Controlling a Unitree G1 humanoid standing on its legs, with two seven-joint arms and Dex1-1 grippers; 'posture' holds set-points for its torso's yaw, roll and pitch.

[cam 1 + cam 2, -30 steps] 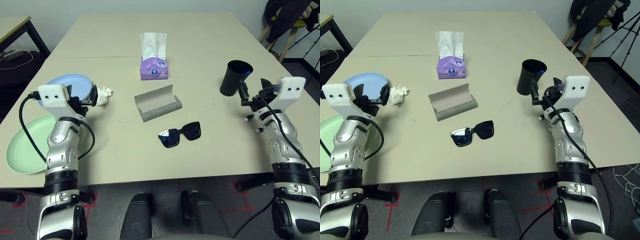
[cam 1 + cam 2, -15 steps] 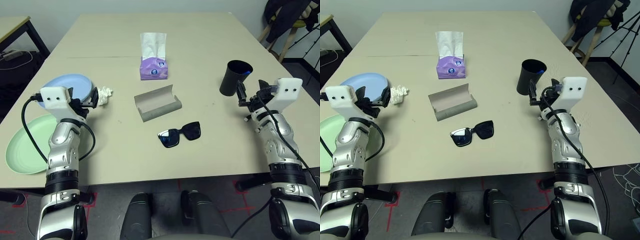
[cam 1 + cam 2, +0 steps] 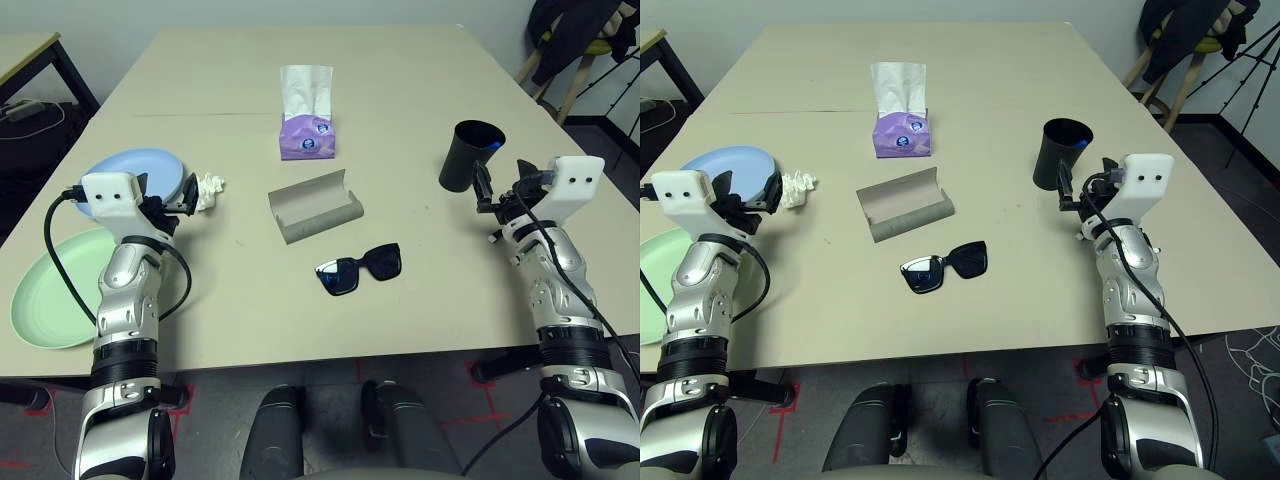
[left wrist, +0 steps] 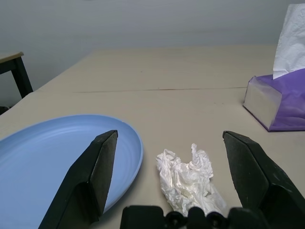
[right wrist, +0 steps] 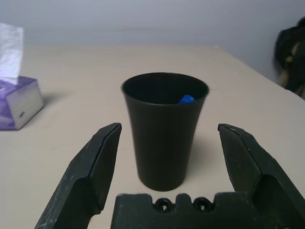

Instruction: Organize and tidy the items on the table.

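Black sunglasses [image 3: 360, 268] lie near the middle front of the table [image 3: 400, 80], just in front of the open grey glasses case [image 3: 315, 205]. A crumpled white tissue wad [image 3: 208, 190] rests beside the pale-blue plate [image 3: 130, 170], and the pale-green plate [image 3: 50, 290] lies nearer the left front edge. My left gripper [image 3: 182, 195] hovers open just short of the tissue wad [image 4: 188, 179] and the blue plate's rim [image 4: 47, 162], holding nothing. On the right, my right gripper [image 3: 483, 185] is open and empty, pointing at the black cup [image 5: 164, 129] from close by.
A purple tissue box [image 3: 307, 135] stands behind the case. The black cup [image 3: 470, 155] holds something blue. A seam line crosses the table's far half. A chair draped with dark clothing [image 3: 580, 30] stands at the back right, and a side table [image 3: 30, 50] at the far left.
The right gripper and the left arm have barely moved. Nothing on the table has moved.
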